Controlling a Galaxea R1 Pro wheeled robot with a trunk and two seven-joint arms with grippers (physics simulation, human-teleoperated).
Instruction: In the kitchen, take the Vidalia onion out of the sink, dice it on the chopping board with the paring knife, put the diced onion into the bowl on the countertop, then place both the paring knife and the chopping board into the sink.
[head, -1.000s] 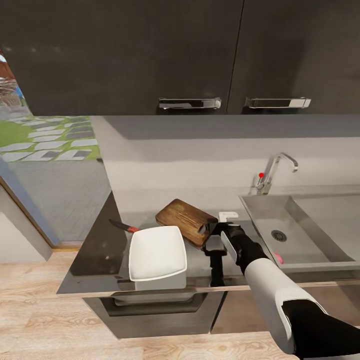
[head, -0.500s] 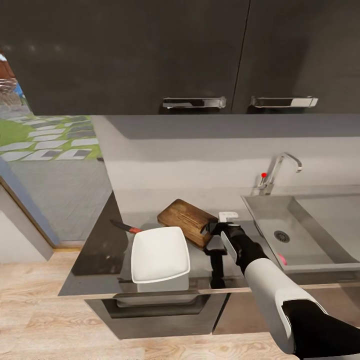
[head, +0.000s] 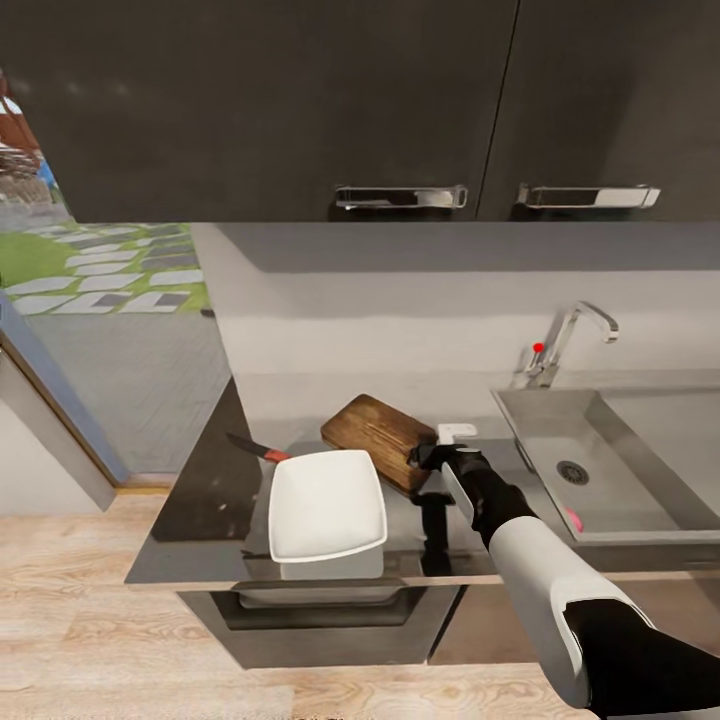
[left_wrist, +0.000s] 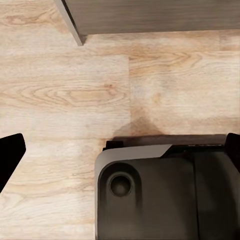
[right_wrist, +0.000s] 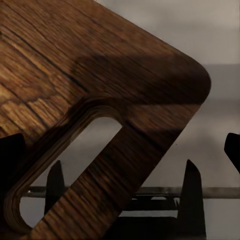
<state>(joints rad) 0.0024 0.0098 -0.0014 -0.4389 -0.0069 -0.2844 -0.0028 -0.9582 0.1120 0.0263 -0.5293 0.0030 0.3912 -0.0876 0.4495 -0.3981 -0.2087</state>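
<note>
Camera shifted, dark grained chopping board (head: 382, 441) unmoved, slot handle at right gripper (head: 428, 456)

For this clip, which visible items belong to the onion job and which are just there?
Job items: chopping board, with the right hand at its slotted corner; white bowl; knife behind the bowl; sink; countertop.

Just there: tap, upper cabinets, a small pink item in the sink, too small to identify.

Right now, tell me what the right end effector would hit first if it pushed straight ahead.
Most likely the dark brown wooden chopping board: its slotted corner lies directly ahead of the right end effector, though the remaining gap is hard to judge.
</note>
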